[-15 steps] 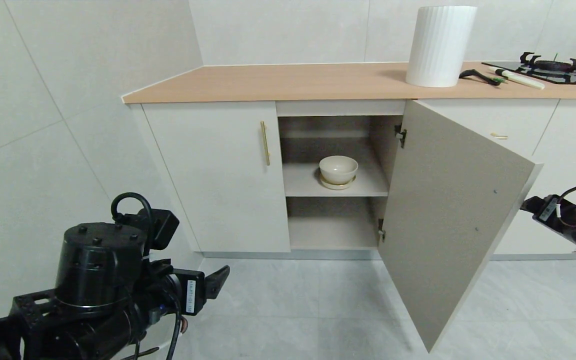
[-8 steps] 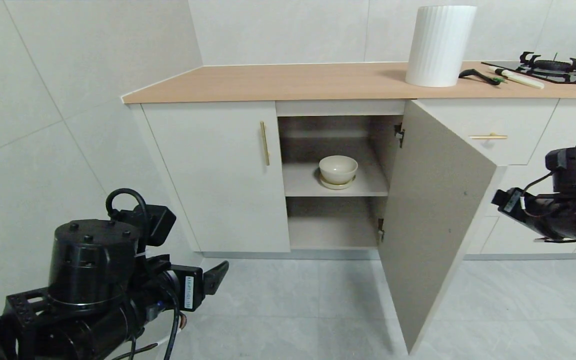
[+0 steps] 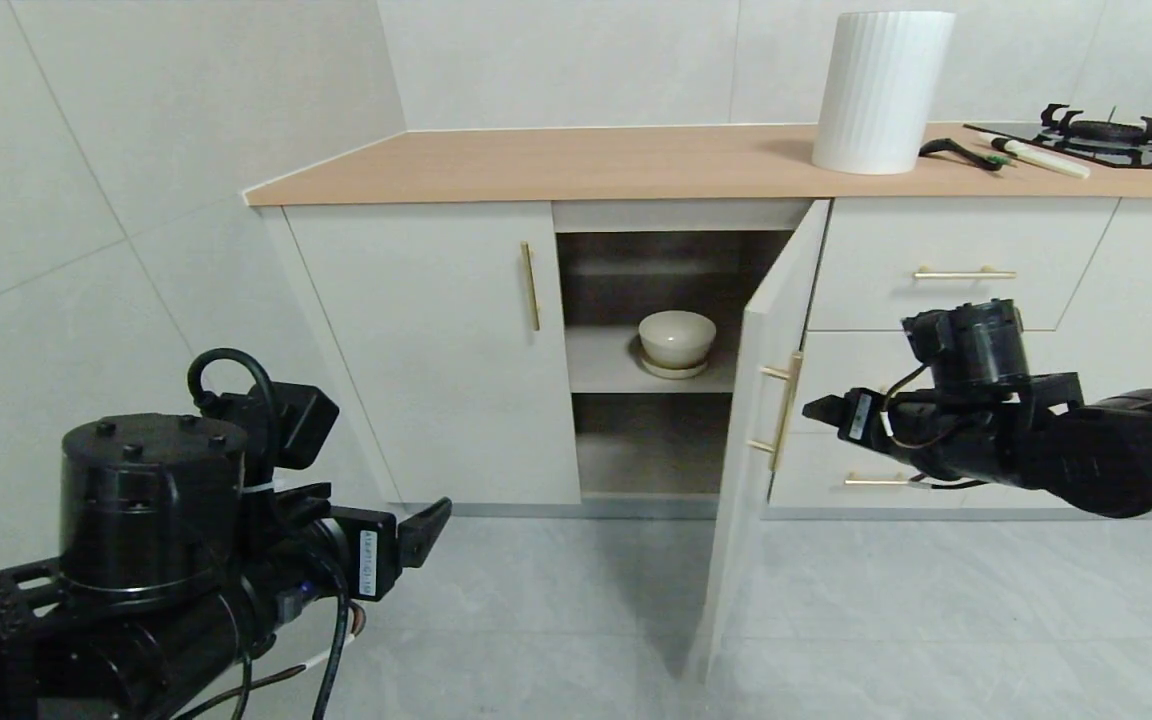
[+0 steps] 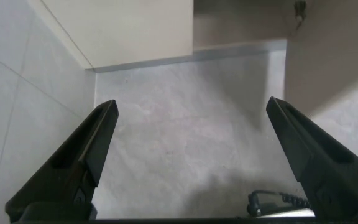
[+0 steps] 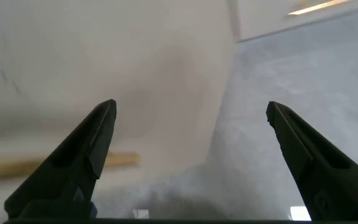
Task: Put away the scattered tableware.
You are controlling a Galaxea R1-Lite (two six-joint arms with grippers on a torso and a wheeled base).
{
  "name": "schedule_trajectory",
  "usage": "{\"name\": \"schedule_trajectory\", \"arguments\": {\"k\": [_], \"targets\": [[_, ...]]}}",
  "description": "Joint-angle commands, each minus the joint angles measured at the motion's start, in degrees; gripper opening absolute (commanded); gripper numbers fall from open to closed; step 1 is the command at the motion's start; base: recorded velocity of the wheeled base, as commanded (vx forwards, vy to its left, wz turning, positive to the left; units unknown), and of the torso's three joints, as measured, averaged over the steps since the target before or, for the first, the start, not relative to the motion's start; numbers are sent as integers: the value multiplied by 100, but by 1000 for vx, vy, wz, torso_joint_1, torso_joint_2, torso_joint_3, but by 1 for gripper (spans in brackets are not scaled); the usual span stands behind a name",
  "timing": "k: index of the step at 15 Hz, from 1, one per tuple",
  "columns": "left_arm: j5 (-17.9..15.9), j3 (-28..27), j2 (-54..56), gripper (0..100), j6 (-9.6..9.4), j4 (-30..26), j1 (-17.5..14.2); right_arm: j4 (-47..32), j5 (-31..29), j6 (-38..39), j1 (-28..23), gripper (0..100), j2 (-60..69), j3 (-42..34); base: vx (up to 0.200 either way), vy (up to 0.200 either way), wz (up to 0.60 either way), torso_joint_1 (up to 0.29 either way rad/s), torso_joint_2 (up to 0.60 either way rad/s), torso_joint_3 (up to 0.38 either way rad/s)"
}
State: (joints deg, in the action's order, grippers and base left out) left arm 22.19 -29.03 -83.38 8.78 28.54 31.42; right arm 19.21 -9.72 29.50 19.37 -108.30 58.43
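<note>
A cream bowl sits on a small plate on the middle shelf of the open cabinet. The cabinet door stands about half shut, hiding the shelf's right part. My right gripper is open, just right of the door's gold handle. In the right wrist view its fingers spread wide before the door face and the handle. My left gripper hangs low at the left over the floor, open and holding nothing.
On the wooden counter stand a tall white ribbed container, a black tool and a knife, beside a gas hob. Drawers are right of the door, a shut door left. Tiled floor lies open below.
The cabinet door has swung from wide open to about half shut. My right arm has moved left along with it. My left arm has drifted slightly up.
</note>
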Motion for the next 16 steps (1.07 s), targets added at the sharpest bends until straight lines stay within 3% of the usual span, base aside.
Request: {"name": "schedule_trajectory", "arguments": {"k": [1, 10, 16], "targets": [[14, -7, 24, 100, 1, 3, 5, 39, -4, 3, 383, 100, -481, 327, 0, 0, 0, 0, 0, 0], [137, 46, -11, 100, 10, -6, 5, 364, -74, 170, 454, 100, -982, 485, 0, 0, 0, 0, 0, 0], [137, 11, -11, 100, 10, -164, -4, 724, -101, 328, 462, 100, -1176, 520, 200, 0, 0, -1, 0, 3]]}}
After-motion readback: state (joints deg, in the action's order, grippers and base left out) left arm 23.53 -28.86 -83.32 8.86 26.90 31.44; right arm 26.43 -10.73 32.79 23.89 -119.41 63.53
